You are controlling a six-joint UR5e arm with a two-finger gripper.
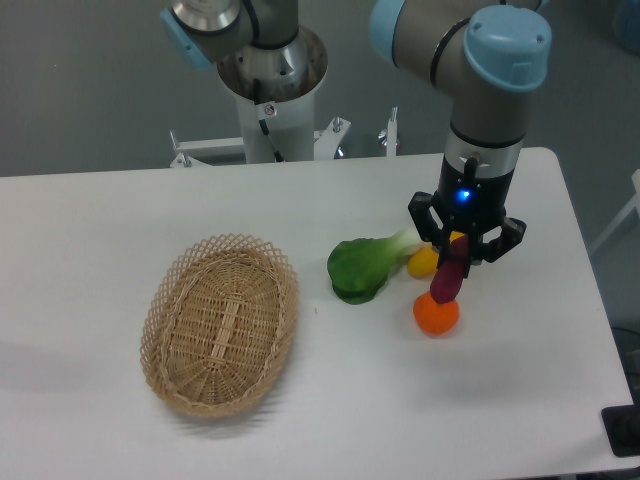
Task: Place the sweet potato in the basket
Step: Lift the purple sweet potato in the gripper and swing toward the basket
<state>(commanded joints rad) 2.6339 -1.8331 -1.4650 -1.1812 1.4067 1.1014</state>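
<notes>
The magenta-purple sweet potato [449, 276] hangs nearly upright, its upper end pinched in my gripper [460, 250], which is shut on it. Its lower tip overlaps the top of the round orange fruit [436, 314] in the view; whether it touches I cannot tell. The oval tan wicker basket [221, 322] lies on the white table at the left, well away from the gripper, and holds nothing.
A green leafy vegetable [361, 268] lies just left of the gripper. A yellow squash [424, 261] sits partly hidden behind the gripper's fingers. The robot's base column [272, 95] stands at the table's back edge.
</notes>
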